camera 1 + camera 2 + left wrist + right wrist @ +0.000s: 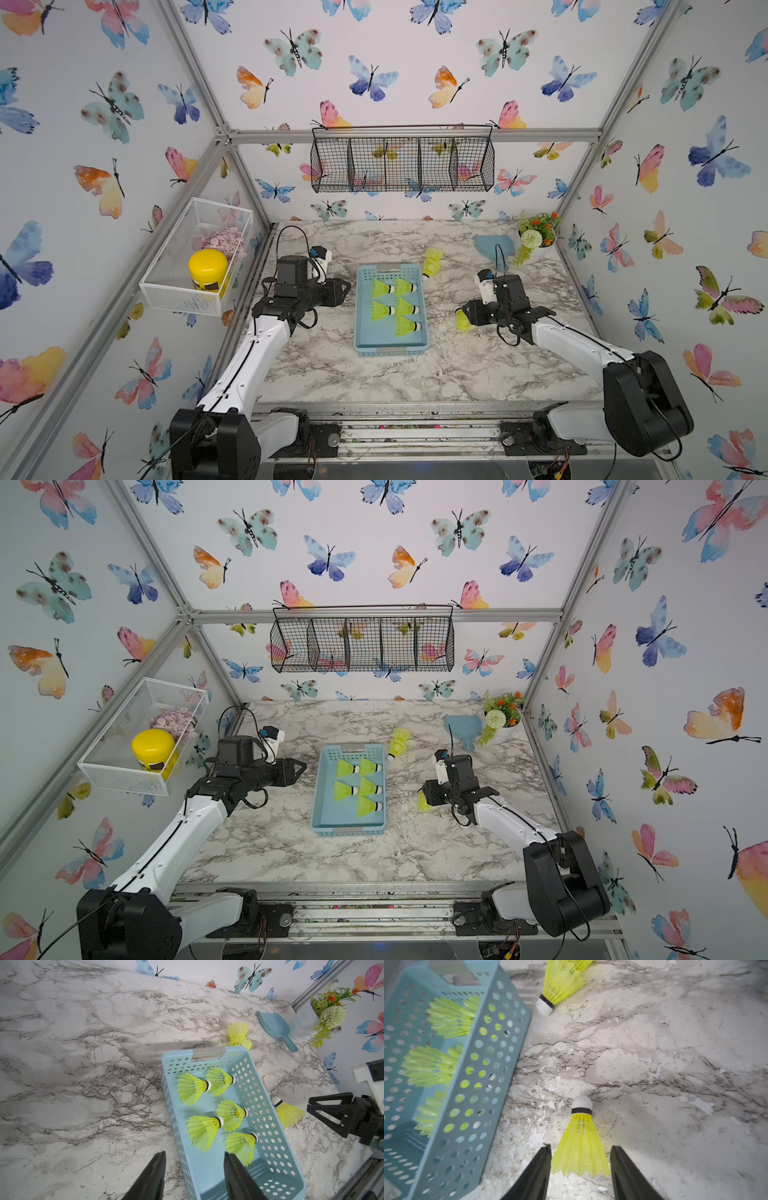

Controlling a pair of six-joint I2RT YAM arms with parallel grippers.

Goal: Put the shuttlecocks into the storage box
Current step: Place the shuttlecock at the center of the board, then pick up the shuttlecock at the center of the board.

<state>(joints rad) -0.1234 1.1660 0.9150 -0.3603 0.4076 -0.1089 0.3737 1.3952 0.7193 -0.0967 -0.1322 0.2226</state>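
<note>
Here, right pincer (580,1148), released, straddles skirt of neon yellow plastic shuttlecock (580,1126) lying on marble bench (654,1064), white cork (581,1102) pointing away; perforated light blue plastic box (473,1093) just beside.

We see neon yellow-green shuttlecocks (192,1088) with white tips and black bands, and a pale blue storage box (259,1109) dotted with round holes. The table (332,374) is white marble veined grey; the walls (374,62) carry watercolour butterflies. The far-right scoop (490,247) looks blue-grey, we think.
</note>
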